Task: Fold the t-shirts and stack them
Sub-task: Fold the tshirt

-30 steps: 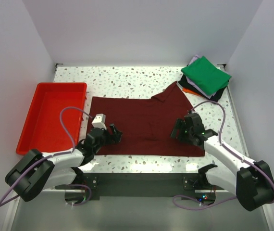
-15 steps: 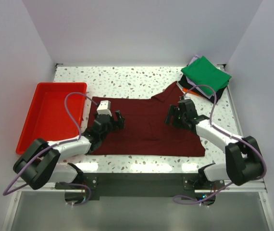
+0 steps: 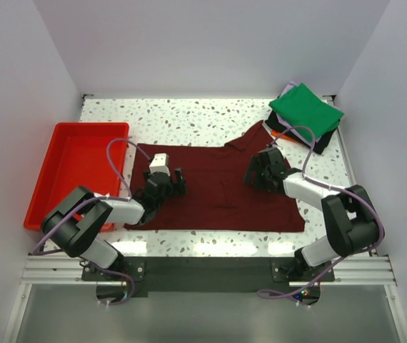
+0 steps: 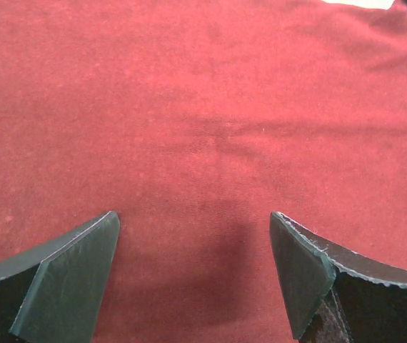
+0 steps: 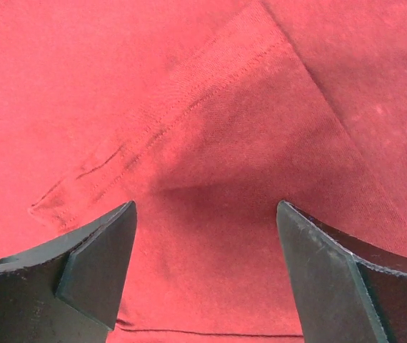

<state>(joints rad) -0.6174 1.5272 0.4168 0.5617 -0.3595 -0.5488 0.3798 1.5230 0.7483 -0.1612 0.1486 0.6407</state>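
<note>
Top external view shows the dark maroon t-shirt (image 3: 218, 186) spread flat on the middle of the bench (image 3: 189, 118), with one short sleeve pointing to the far right corner. In that corner sits a stack of folded shirts: the bright green shirt (image 3: 305, 111) on top, with edges of the pale lavender shirt (image 3: 287, 90), the orange shirt (image 3: 280, 134) and the black shirt (image 3: 323, 143) showing under it. The bench top is white speckled stone, and plain pale walls close it in on three sides. A red tray (image 3: 75, 171) lies at the left, just beside the maroon shirt's edge.

Most of the lower shirts in the stack is hidden by the green one. Both wrist views are nearly filled with maroon cloth, with only a bit of bench showing at the top right of the left one; the right wrist view takes in a stitched hem (image 5: 189, 100) running on a slant.

The left hand (image 3: 173, 184) hangs over the shirt's left part, its fingers (image 4: 75, 264) spread wide with nothing between them. The right hand (image 3: 255, 171) is over the right part near the sleeve, its fingers (image 5: 100, 250) likewise released and wide. Whether the tips touch the cloth cannot be told.
</note>
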